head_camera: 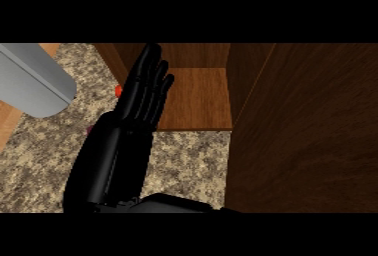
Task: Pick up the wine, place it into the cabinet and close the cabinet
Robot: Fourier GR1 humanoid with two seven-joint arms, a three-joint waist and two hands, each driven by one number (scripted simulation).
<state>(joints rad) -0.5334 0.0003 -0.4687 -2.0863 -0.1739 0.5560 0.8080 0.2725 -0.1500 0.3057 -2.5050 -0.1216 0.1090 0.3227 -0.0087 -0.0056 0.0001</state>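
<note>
Head view: the left hand (144, 92) lies flat-edged over the front left corner of the cabinet shelf (199, 100), its fingers straight and close together, pointing into the opening and curled round nothing that shows. The wine cannot be made out as a bottle. Only a tiny purple bit peeks out at the hand's left edge, lower down than a small red-orange spot, and I cannot tell whether either is part of the wine. If so, the wine sits touching or just beside the hand on the side away from the shelf, its long axis hidden. The cabinet door (303, 130) stands open right of the shelf. A grey rounded object hangs well left of the shelf over the counter (192, 165); the right hand is out of sight
</note>
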